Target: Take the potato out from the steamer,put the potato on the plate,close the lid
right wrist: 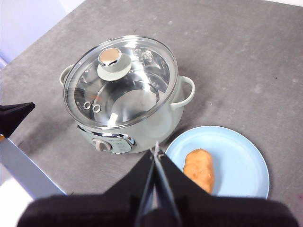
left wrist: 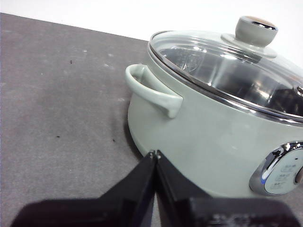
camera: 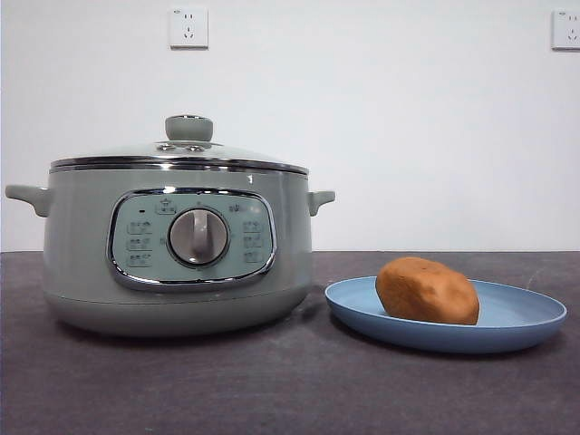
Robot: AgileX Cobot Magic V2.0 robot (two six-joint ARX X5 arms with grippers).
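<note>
The sage-green steamer stands on the left of the table with the glass lid closed on it. The orange-brown potato lies on the light-blue plate to the steamer's right. My left gripper is shut and empty, low beside the steamer near its side handle. My right gripper is shut and empty, high above the table, over the gap between the steamer and the plate; the potato and the lid show below it.
The table is dark grey, with a white wall and two sockets behind. A black tip of the other arm shows at one edge of the right wrist view. Neither arm shows in the front view.
</note>
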